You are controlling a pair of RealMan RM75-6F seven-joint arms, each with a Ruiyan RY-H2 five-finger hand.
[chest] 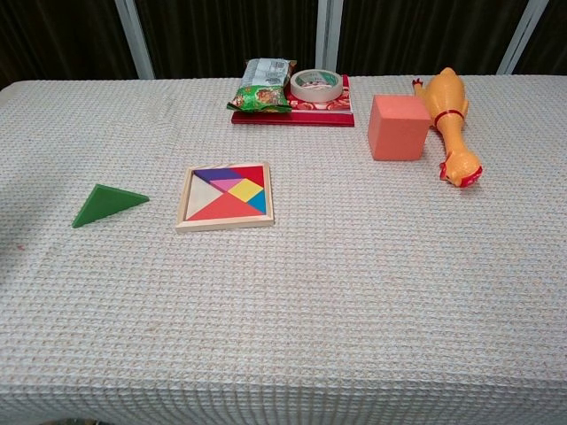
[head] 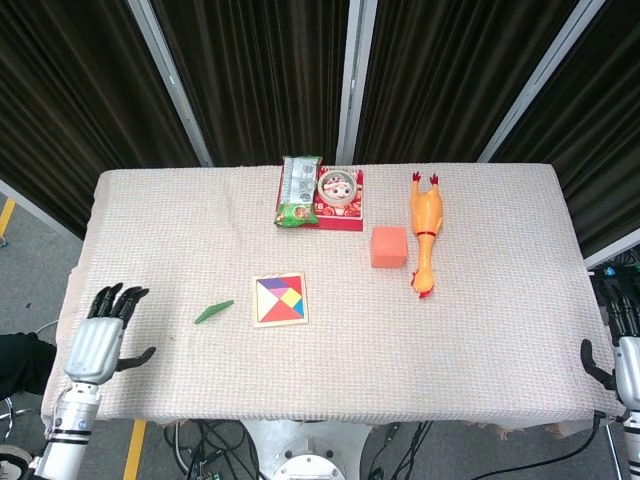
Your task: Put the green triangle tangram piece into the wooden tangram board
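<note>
Green piece: the green triangle tangram piece (chest: 106, 204) stood on its long edge on the desk (head: 480, 340), to the right of the left hand's fingers (head: 116, 297), apart from them.
Board: the square wooden tangram board (chest: 225, 197) sat just beyond the triangle on the side away from those fingers, near it but not touching; coloured pieces filled most of it, with a pale bare gap along its left edge.
Left hand: the left hand (head: 96, 342) hung over the near-left corner of the desk, fingers spread and holding nothing.
Right hand: the right hand (head: 626, 352) showed only partly at the far right edge, well apart from the piece; whether its fingers were spread or curled could not be told.
Handling: the piece looked light, stiff and thin, probably smooth and apt to slide on the woven cloth.
Hold: a pinch across two opposite edges near the wide middle seemed safest, avoiding the sharp tips.
Risk: standing on its long edge, it might be pushed over rather than lifted.
</note>
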